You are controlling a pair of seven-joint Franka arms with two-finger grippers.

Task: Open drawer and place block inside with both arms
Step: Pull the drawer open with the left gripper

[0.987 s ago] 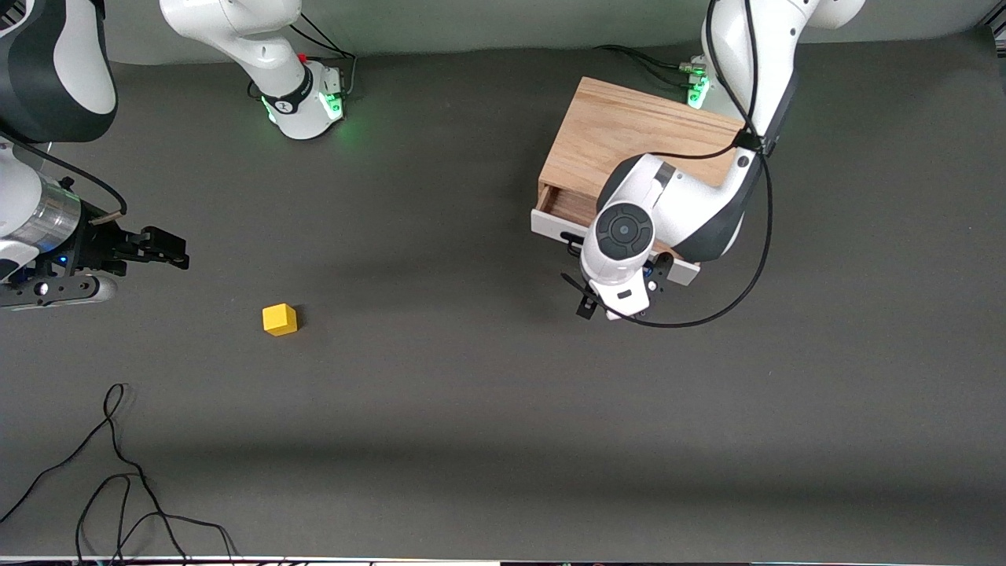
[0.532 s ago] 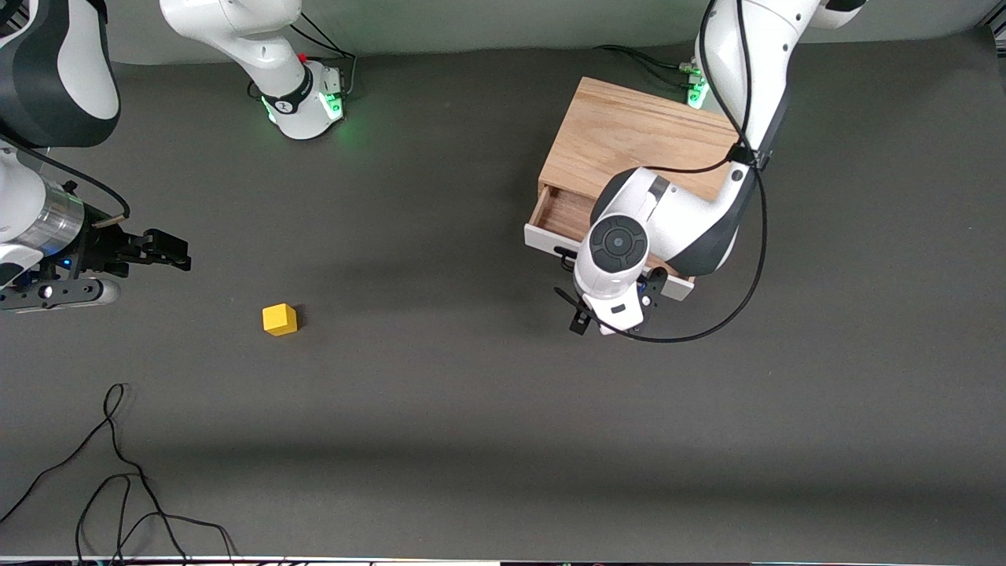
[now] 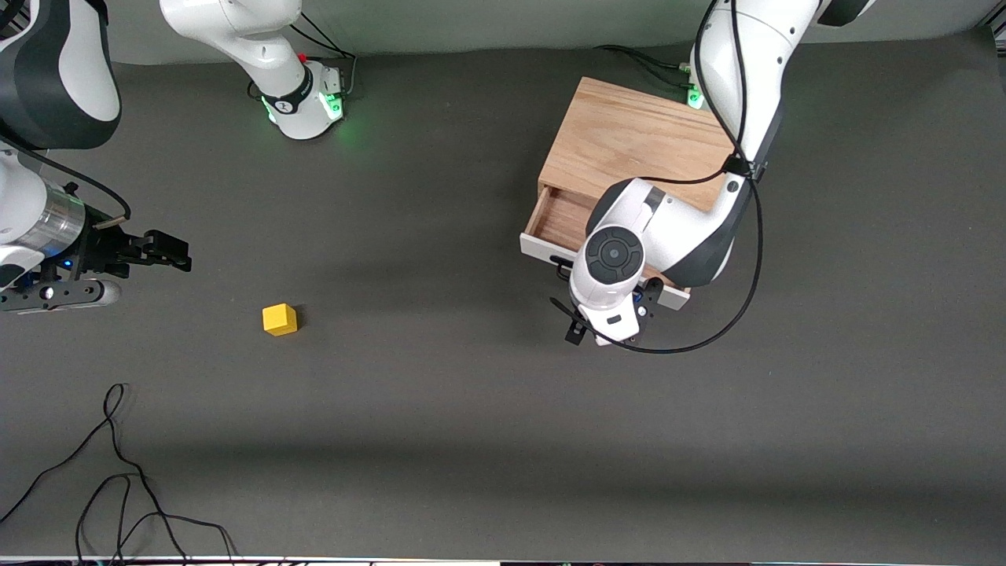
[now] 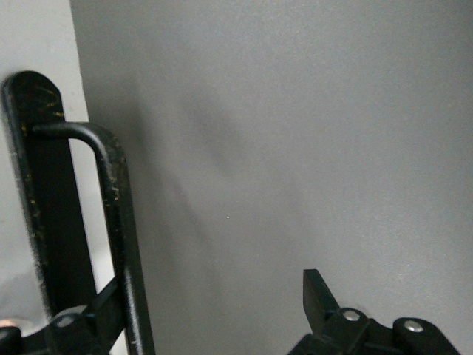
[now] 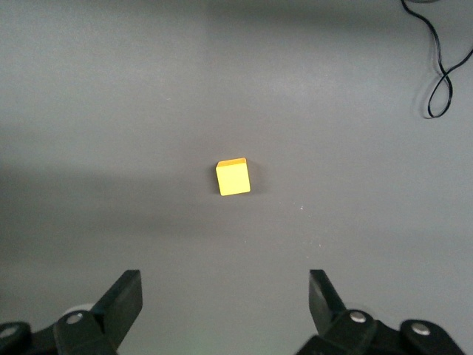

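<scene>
Drawer (image 3: pixel 559 224) slid further out of the oak cabinet (image 3: pixel 629 141), left pincer (image 4: pixel 214 325) hooked wide around its handle (image 4: pixel 111 222); right pincer (image 5: pixel 222 303) hovers spread over the yellow block (image 3: pixel 280 319), so pickup's next.

I can read no text, number or brand in any of my views. The closest thing to a marking is a black band around the right arm's base (image 3: pixel 292 101), which carries a small white mark I can't make out as letters. The round dark cap on the left arm's wrist joint (image 3: pixel 611 255) shows only concentric rings, no lettering. The cabinet (image 3: pixel 629 137), the drawer's white front (image 3: pixel 542 249) and the yellow block (image 3: pixel 279 320) are all plain, and both wrist views show me bare surfaces without any label.
</scene>
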